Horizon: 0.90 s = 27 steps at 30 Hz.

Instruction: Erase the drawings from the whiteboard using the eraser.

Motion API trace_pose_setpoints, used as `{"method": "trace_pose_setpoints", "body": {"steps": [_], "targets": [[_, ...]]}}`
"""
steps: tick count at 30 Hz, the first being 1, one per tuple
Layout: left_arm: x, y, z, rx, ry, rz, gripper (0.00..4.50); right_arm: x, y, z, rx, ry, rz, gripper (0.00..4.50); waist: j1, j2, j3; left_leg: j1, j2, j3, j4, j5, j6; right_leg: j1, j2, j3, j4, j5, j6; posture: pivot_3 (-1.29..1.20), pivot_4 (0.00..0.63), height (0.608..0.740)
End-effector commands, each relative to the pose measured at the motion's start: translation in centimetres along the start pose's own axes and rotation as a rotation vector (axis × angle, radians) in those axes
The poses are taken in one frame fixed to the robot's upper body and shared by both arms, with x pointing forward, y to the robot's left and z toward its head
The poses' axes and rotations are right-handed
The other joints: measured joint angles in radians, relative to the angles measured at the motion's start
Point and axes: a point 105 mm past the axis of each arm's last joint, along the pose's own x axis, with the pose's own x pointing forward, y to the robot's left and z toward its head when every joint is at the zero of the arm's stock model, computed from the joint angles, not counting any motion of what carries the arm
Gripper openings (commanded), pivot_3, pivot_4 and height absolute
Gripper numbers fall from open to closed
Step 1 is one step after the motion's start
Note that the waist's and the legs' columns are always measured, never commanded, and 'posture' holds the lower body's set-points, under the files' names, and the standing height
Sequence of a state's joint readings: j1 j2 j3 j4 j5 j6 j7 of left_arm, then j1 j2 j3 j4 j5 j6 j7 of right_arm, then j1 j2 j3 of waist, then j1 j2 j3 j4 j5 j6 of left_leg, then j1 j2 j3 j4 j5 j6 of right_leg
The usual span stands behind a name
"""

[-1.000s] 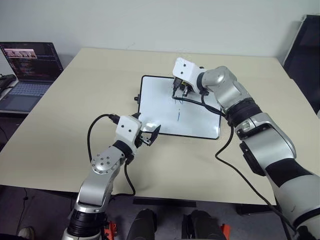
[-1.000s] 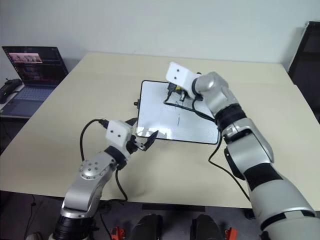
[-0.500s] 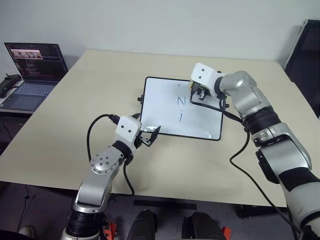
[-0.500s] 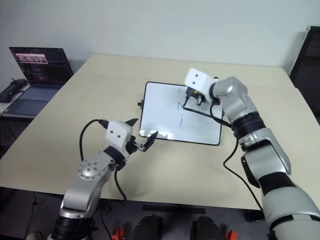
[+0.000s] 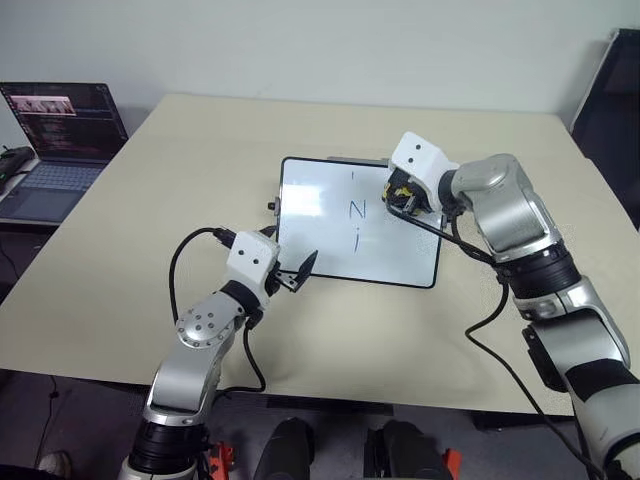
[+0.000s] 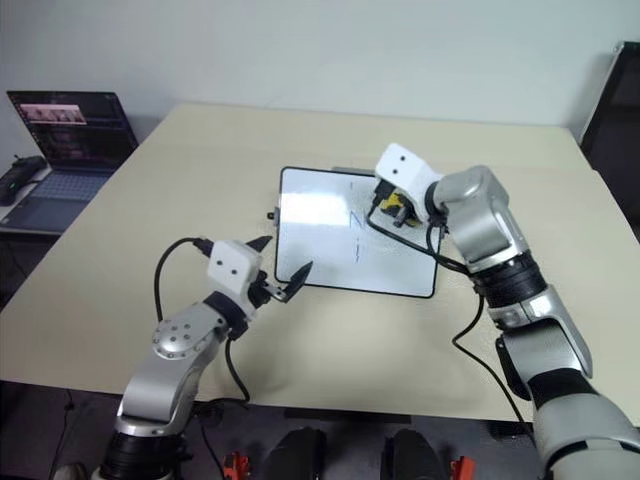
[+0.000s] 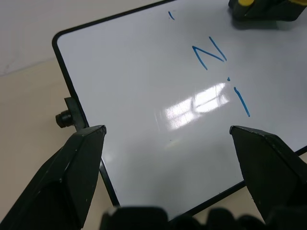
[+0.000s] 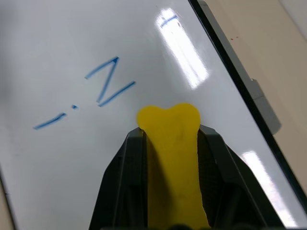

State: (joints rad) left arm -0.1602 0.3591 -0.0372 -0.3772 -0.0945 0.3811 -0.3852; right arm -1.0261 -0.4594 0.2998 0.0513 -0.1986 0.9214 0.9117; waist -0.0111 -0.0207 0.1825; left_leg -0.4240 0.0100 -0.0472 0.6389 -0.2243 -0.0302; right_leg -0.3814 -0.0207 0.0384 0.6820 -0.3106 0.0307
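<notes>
Wiping mid-task, the right gripper (image 5: 398, 192) pinched the small yellow block eraser (image 8: 171, 158) right of centre over the glossy black-framed whiteboard (image 5: 310, 215), blue "N" and "i" strokes (image 5: 356, 222) awaiting the next pass, while the left gripper (image 5: 298, 267) stood spread.

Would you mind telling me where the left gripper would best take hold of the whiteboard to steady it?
Probably the near left corner of the whiteboard's black frame, approached from the robot's side. The left gripper is open beside that edge, the board lies flat, and this corner sits far from the drawings and the eraser.
</notes>
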Motion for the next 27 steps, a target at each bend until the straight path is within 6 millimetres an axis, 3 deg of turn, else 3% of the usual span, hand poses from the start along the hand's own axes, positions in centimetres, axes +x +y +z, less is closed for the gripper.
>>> {"method": "trace_pose_setpoints", "body": {"steps": [1,10,23,27], "targets": [[-0.2,0.2,1.1,0.025,-0.042,-0.001,4.5,-2.1,0.0,2.6,0.033,-0.088,-0.031,1.08,0.0,0.0,0.0,-0.002,0.0,0.0,0.0,0.0,0.0,-0.002,0.0,0.0,0.0,0.0,0.0,0.0,0.15,0.74],[0.1,0.1,1.3,0.025,-0.046,-0.014,4.5,-3.0,-0.1,4.1,0.075,-0.122,-0.059,1.08,-0.001,0.0,0.0,-0.003,0.0,0.0,0.0,0.0,0.0,-0.002,0.0,-0.001,-0.001,0.0,0.0,0.0,0.15,0.74],[0.2,-0.1,1.4,0.026,-0.052,-0.029,4.5,-2.9,0.0,2.7,0.114,-0.094,-0.088,1.08,-0.009,0.0,0.0,-0.003,-0.001,0.001,0.0,0.0,0.0,-0.002,0.0,0.0,-0.001,0.0,0.0,0.0,0.15,0.74],[-0.1,0.1,1.4,0.028,-0.051,-0.018,4.5,-3.6,-0.8,1.4,0.235,-0.109,-0.187,1.08,-0.009,0.0,0.0,-0.003,0.0,0.0,0.0,0.0,0.0,-0.002,0.0,-0.001,-0.001,0.0,0.0,0.0,0.15,0.74]]}}
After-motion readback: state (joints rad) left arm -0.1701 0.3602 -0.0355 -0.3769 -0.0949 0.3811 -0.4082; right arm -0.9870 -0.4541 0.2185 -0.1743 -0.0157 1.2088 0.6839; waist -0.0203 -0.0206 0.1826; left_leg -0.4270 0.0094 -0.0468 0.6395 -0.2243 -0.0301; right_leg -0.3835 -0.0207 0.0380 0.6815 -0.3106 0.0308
